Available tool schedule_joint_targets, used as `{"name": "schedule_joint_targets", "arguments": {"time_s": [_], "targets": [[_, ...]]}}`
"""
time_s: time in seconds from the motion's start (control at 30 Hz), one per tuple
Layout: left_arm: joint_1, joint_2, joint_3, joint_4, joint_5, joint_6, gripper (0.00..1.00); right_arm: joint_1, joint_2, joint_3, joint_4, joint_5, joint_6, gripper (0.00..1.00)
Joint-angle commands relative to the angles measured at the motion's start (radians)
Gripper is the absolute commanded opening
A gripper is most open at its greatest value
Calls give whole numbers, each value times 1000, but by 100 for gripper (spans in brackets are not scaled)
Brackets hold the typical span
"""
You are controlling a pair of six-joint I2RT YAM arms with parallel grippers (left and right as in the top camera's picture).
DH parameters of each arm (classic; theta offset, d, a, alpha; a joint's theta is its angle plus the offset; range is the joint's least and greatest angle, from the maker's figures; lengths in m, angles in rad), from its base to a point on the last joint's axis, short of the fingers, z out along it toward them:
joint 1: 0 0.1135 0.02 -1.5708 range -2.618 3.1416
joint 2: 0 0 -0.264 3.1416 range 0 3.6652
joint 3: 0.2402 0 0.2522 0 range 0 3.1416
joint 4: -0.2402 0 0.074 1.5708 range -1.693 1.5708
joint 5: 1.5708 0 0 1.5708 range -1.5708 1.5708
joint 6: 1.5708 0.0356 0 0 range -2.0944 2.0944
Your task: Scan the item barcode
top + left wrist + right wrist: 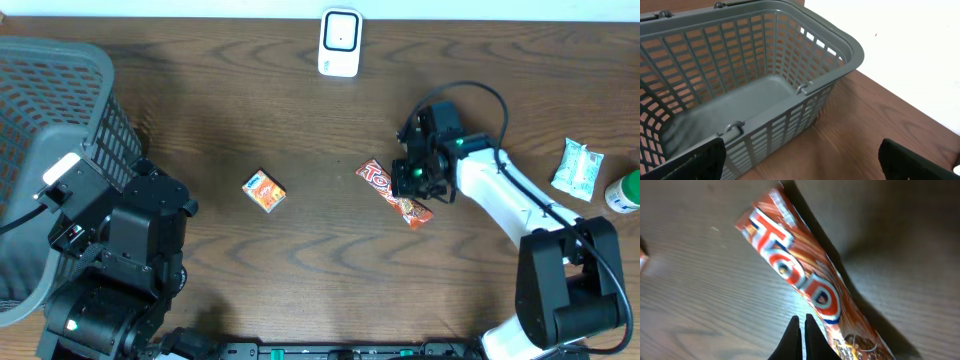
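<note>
**Candy bar (382,182) flat on the surface (300,120), right tool (801,322) clenched**

Nearest, left tool (802,161) spread wide, grasping nothing, facing the grey basket (765,60). Further out, a small orange box (265,191), then the bar lying diagonally mid-surface, the right tool's shut tips just over its wrapper, contact unclear. Farthest, a white scanner (340,42) at the back edge

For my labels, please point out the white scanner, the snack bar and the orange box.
white scanner (340,42), overhead view, front face
snack bar (802,277), right wrist view, printed letters
orange box (265,191), overhead view, top face
</note>
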Motion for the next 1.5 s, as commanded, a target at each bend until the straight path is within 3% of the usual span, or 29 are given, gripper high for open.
{"name": "schedule_joint_targets", "arguments": {"time_s": [0.0, 0.23, 0.53, 0.7, 1.27, 1.47], "targets": [[5, 0, 15, -3, -9, -5, 98, 8, 9, -56, 21, 13, 43, 1], [5, 0, 15, -3, -9, -5, 98, 9, 8, -125, 71, 60, 97, 1], [5, 0, 15, -3, -9, -5, 98, 8, -91, -4, 55, 0, 77, 1], [5, 0, 15, -3, -9, -5, 98, 8, -121, 18, 62, 90, 78, 1], [5, 0, 15, -3, -9, -5, 98, 113, 145, -27, 60, 111, 82, 1], [5, 0, 15, -3, -9, -5, 98, 126, 118, 0, 66, 117, 82, 1]]}}
